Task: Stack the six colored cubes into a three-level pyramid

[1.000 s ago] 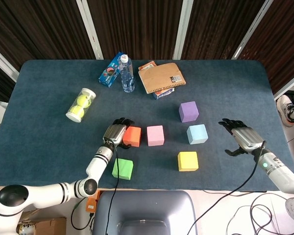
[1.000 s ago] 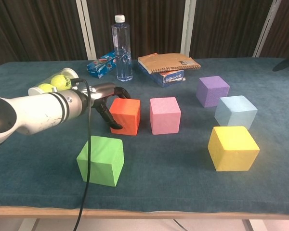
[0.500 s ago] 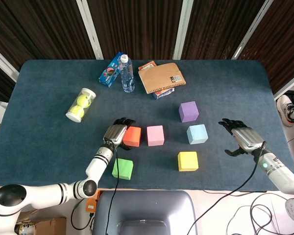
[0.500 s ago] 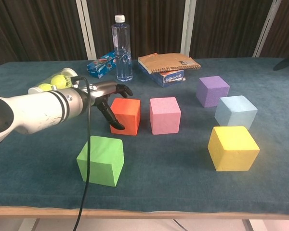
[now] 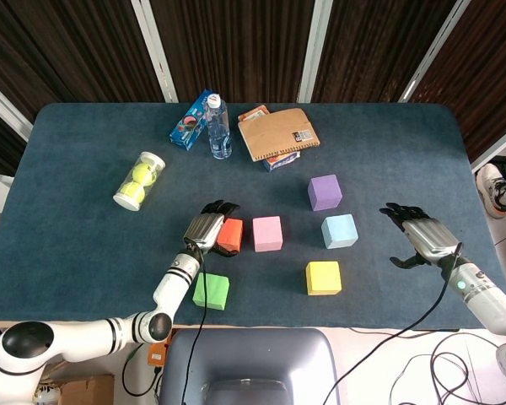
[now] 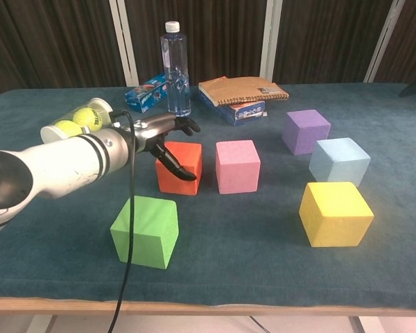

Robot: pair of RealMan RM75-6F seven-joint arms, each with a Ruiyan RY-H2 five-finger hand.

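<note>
The left hand [image 6: 168,133] reaches forward at the left side of the orange cube [image 6: 179,168], palm toward the cube, with its thumb across the cube's front face and its other fingers above and behind it. The fingers are spread and touch the cube; whether they actually grip it cannot be told from either view. In the head view the hand covers most of the cube's left half.

The right hand [image 5: 422,238] hangs above the surface [image 5: 84,245] well to the right of the orange cube, fingers apart and slightly curled, holding nothing. In the chest view only a dark fingertip shows at the right frame edge.

All six cubes lie singly on the surface. The pink cube [image 6: 237,166] stands just right of the orange cube, not touching it. The green cube [image 6: 146,230] lies in front of the orange cube, to its left. The purple cube [image 6: 306,130], light-blue cube [image 6: 339,161] and yellow cube [image 6: 335,213] lie further right of it.
</note>
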